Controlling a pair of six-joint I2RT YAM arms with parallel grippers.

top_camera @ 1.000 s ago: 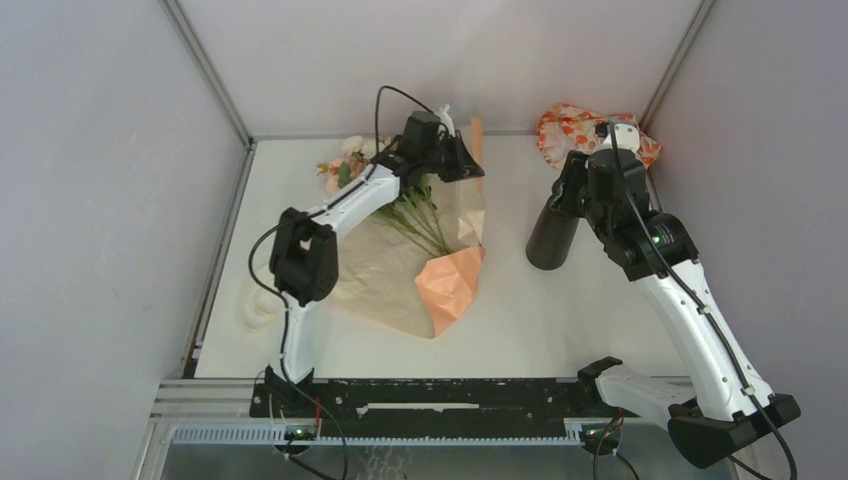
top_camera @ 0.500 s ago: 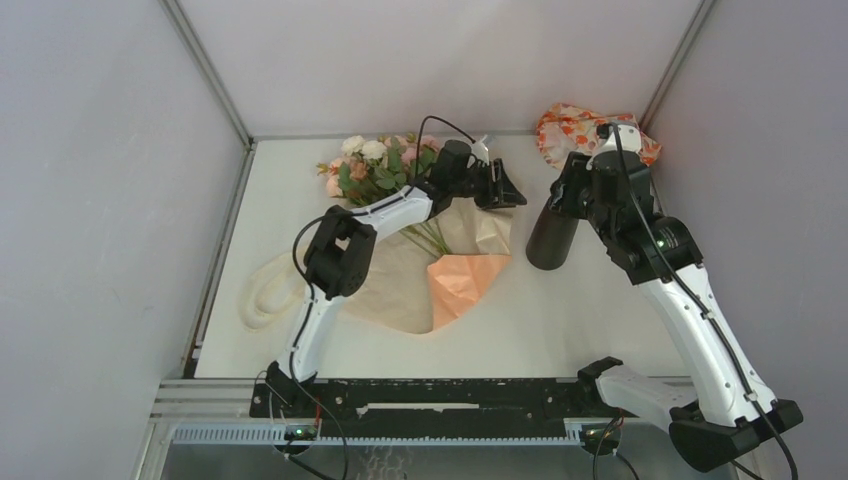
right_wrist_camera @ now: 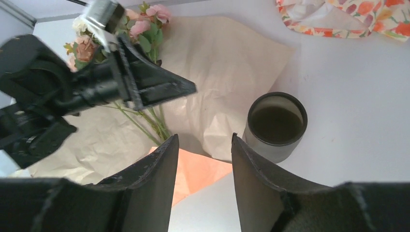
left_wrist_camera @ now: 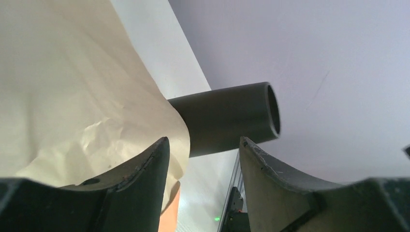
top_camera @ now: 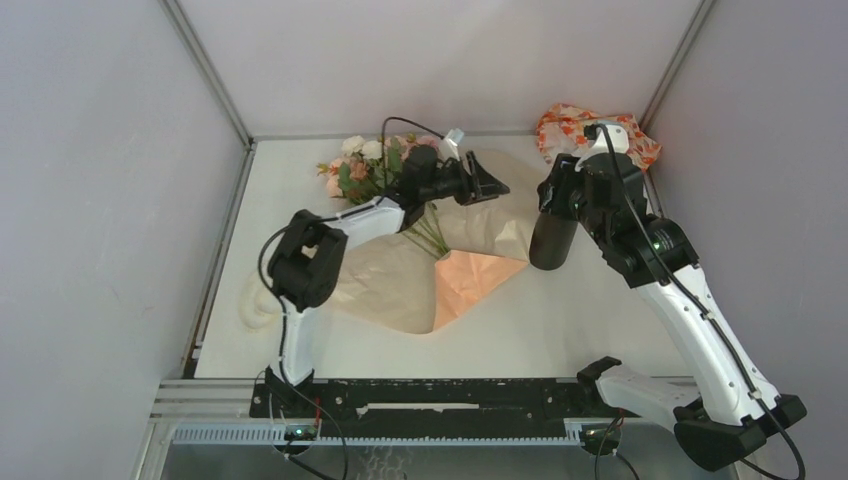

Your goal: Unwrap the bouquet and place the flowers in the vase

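The bouquet lies unwrapped: the flowers (top_camera: 372, 165) (right_wrist_camera: 145, 30), pink, peach and cream roses, rest with their green stems (right_wrist_camera: 153, 122) on the spread kraft paper (top_camera: 395, 285) (right_wrist_camera: 227, 63) (left_wrist_camera: 72, 92). A peach corner (top_camera: 468, 278) of the paper is folded over. The dark vase (top_camera: 552, 240) (right_wrist_camera: 276, 124) (left_wrist_camera: 227, 116) stands upright just right of the paper's edge. My left gripper (top_camera: 490, 187) (left_wrist_camera: 202, 145) (right_wrist_camera: 187, 88) hovers open over the paper's right side, pointing at the vase, with nothing between its fingers. My right gripper (top_camera: 553, 195) (right_wrist_camera: 203, 137) hangs open above and slightly near-left of the vase, empty.
An orange-and-white floral cloth (top_camera: 590, 130) (right_wrist_camera: 348, 17) lies in the back right corner. A cream ribbon loop (top_camera: 255, 305) sits at the paper's left edge. Grey walls close in the table on three sides.
The left gripper opened and let go of the paper, whose raised right edge dropped flat toward the vase. The left arm swung right, uncovering the blooms. The right arm barely moved.
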